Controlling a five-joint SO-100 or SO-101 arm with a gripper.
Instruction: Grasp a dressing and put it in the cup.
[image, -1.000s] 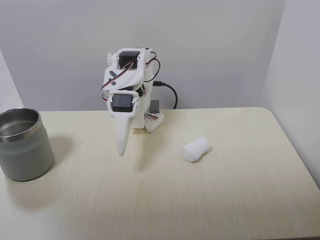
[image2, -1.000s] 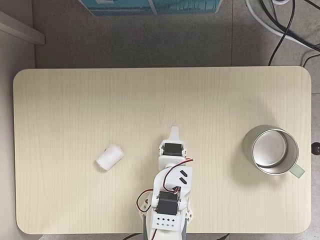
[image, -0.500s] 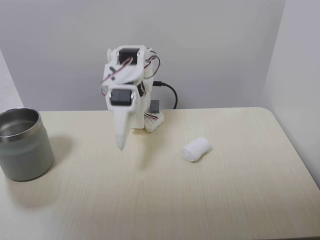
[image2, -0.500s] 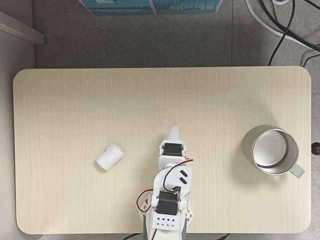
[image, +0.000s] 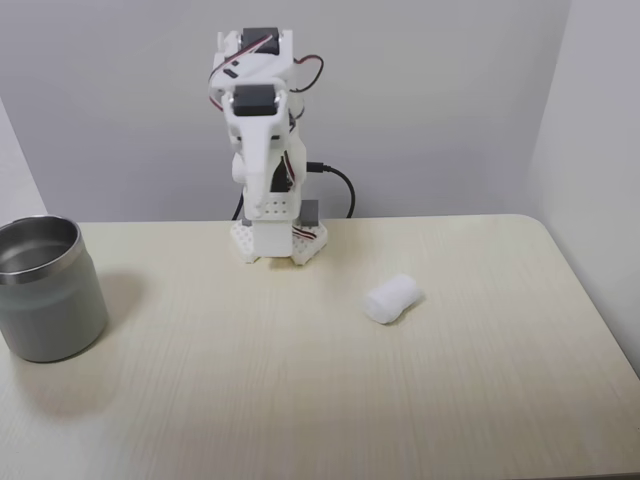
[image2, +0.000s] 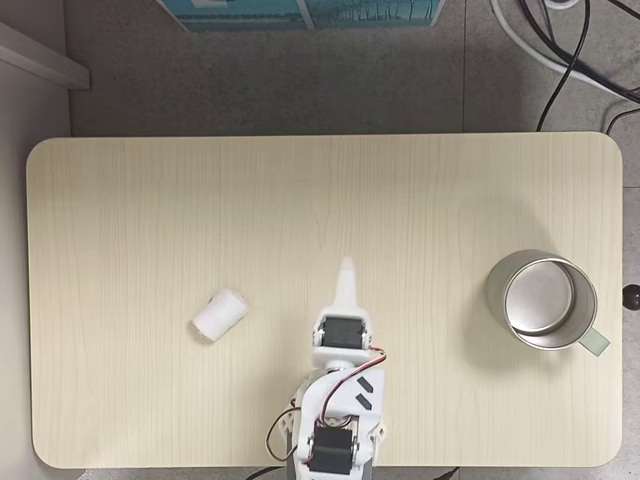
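Observation:
The dressing is a small white roll lying on its side on the pale wood table, right of centre in the front fixed view and on the left in the top-down fixed view. At the opposite end of the table stands the steel cup, upright, its shiny inside bare. My white gripper hangs high above the table in front of the arm's base, pointing down, fingers shut together with nothing held. From above its tip lies between dressing and cup, well apart from both.
The arm's base sits at the table's back edge with a black cable behind it. Grey walls close in behind and to the right. Off the table, a blue box and cables lie on the floor.
The arm has lifted: the gripper rose from just above the table to high in front of the base. Dressing and cup have not moved.

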